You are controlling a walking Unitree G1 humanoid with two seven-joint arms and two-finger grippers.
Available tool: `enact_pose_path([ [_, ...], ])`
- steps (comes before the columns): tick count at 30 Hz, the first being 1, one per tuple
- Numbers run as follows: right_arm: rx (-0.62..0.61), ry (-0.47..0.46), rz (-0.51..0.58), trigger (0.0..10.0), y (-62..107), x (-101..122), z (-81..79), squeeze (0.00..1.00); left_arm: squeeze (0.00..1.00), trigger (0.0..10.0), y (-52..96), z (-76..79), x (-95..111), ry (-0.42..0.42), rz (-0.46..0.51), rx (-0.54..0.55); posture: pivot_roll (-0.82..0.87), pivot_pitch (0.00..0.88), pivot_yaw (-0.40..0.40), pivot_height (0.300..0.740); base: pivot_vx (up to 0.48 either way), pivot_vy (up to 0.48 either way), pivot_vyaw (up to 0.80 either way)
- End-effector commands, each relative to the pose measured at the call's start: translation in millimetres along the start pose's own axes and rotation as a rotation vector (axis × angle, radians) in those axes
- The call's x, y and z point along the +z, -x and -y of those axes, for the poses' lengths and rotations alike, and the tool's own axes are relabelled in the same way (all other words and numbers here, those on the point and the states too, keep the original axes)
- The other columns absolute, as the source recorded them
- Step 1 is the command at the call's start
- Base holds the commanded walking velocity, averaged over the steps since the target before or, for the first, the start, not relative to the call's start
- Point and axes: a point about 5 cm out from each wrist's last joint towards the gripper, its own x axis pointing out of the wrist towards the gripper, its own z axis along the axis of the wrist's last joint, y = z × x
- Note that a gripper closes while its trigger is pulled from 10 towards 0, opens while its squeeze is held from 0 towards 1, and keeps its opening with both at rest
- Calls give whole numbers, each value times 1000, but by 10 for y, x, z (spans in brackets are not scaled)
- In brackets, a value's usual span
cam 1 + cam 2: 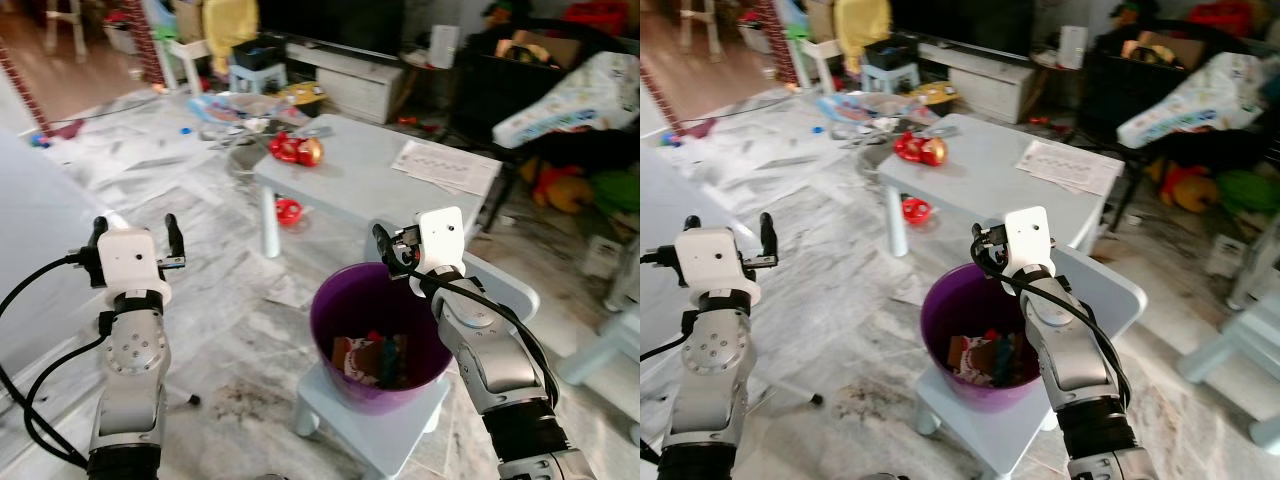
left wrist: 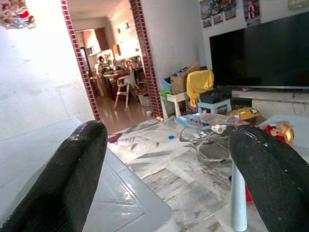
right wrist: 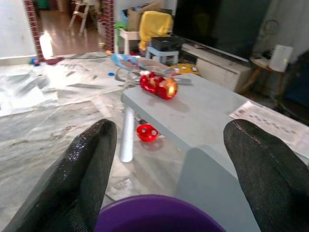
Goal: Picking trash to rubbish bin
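Left eye view has the right end effector [image 1: 392,250] poised over the purple bin [image 1: 330,310], fingers spread and empty, which looks like a drop just made, since wrappers [image 1: 372,360] lie inside. Off to the side, the left end effector [image 1: 135,237] is raised, open and holding nothing. Beyond, a red toy [image 1: 296,150] and paper [image 1: 445,165] sit on the grey tabletop [image 1: 360,190], above a littered marble floor [image 1: 210,290].
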Motion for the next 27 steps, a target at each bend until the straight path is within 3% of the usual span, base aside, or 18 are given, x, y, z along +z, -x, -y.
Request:
enact_pose_path([
  [1, 7, -1, 12, 10000, -6, 19, -12, 0, 0, 10000, -17, -19, 41, -5, 5, 8, -25, 30, 3, 740, 0, 0, 800],
  [10, 21, -13, 17, 10000, -17, 40, 11, 0, 0, 10000, 26, 80, 24, 41, -28, 4, -21, 40, -15, 740, 0, 0, 800],
  [27, 30, -33, 4, 10000, -11, 13, -34, 0, 0, 10000, 72, 82, 4, 36, -68, -14, -11, 70, -14, 740, 0, 0, 800],
])
